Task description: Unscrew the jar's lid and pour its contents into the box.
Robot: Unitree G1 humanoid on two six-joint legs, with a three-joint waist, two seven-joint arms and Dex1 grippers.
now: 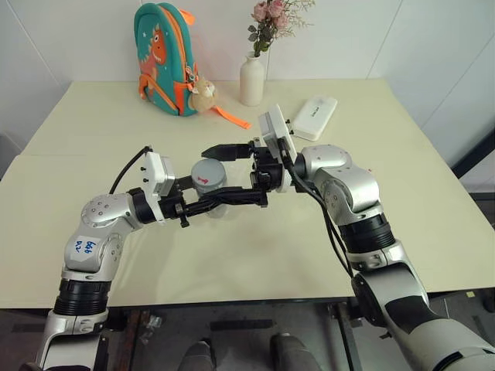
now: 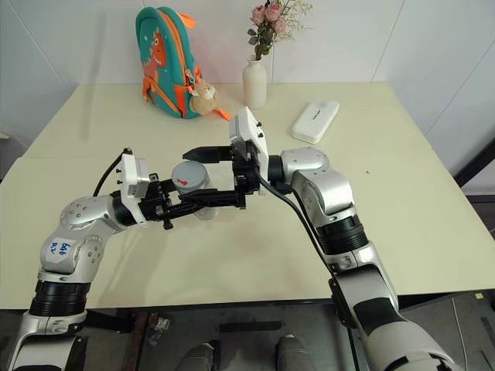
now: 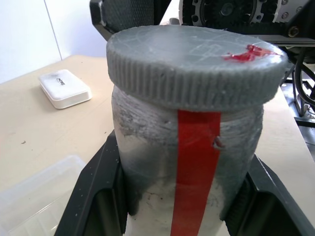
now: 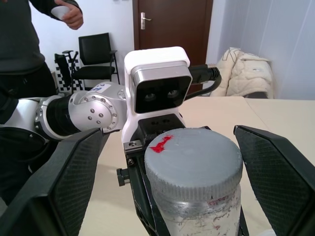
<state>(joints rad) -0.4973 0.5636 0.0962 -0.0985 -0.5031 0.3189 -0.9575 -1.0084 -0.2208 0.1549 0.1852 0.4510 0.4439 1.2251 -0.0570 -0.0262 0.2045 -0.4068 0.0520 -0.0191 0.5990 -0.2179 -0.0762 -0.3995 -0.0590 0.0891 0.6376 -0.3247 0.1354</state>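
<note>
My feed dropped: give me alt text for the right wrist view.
The right pincer, open, brackets the grey lid without touching it; the jar below sits in the left pincer, under its wrist camera. A person stands behind.

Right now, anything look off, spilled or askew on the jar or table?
Nothing stands out. The jar is upright in the left gripper, the lid sits level on it, and the right gripper is open around the lid without touching. No spill on the table; the vase stands upright.
</note>
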